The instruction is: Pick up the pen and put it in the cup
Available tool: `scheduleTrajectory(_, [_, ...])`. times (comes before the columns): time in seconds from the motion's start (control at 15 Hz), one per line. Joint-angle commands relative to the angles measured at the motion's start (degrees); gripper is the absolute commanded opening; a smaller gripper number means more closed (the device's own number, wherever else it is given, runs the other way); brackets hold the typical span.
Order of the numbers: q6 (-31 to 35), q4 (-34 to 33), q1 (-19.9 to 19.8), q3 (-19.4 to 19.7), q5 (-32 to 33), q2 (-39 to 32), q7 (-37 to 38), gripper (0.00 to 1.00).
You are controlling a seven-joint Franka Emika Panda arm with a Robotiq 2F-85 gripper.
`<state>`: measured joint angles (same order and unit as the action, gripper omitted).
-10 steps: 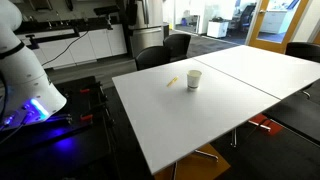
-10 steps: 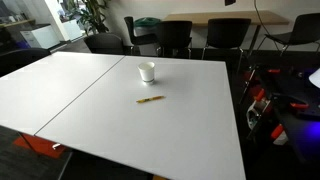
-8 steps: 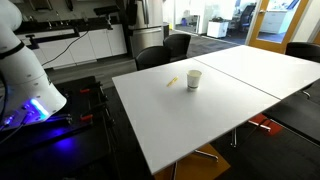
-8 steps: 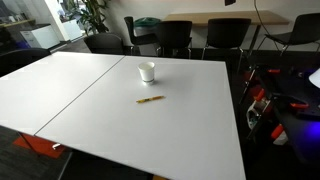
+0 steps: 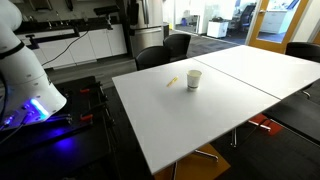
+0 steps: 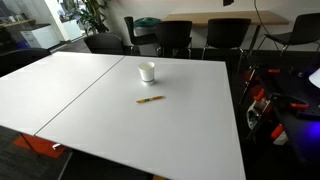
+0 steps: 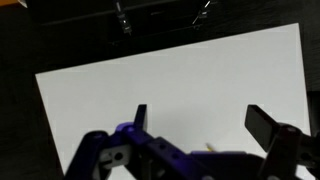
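Observation:
The yellowish pen (image 6: 150,99) lies flat on the white table (image 6: 120,120), a short way from the small white cup (image 6: 147,71), which stands upright. Both also show in an exterior view, the pen (image 5: 171,81) to the left of the cup (image 5: 194,79). In the wrist view my gripper (image 7: 200,122) is open and empty, high above the table. Only the pen's tip (image 7: 208,146) peeks out above the gripper body. The cup is not seen in the wrist view.
The robot's white base (image 5: 25,75) stands beside the table. Black chairs (image 6: 175,37) line the far side of the table, and more chairs (image 5: 165,50) stand at its other end. A seam (image 6: 85,90) splits the two tabletops.

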<state>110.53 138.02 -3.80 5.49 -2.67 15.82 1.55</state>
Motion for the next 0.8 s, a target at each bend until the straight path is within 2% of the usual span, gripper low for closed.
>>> scheduleTrajectory(0.0, [6.22,0.93,0.17,-2.24,4.19,-0.47,0.61,1.0])
scheduleTrajectory(0.27, [13.7,1.11,1.46,-4.2,7.91,-3.09,-1.64,1.0])
scheduleTrajectory(0.73, [28.8,0.62,4.32,-4.74,9.01,-10.25,-16.31,1.0])
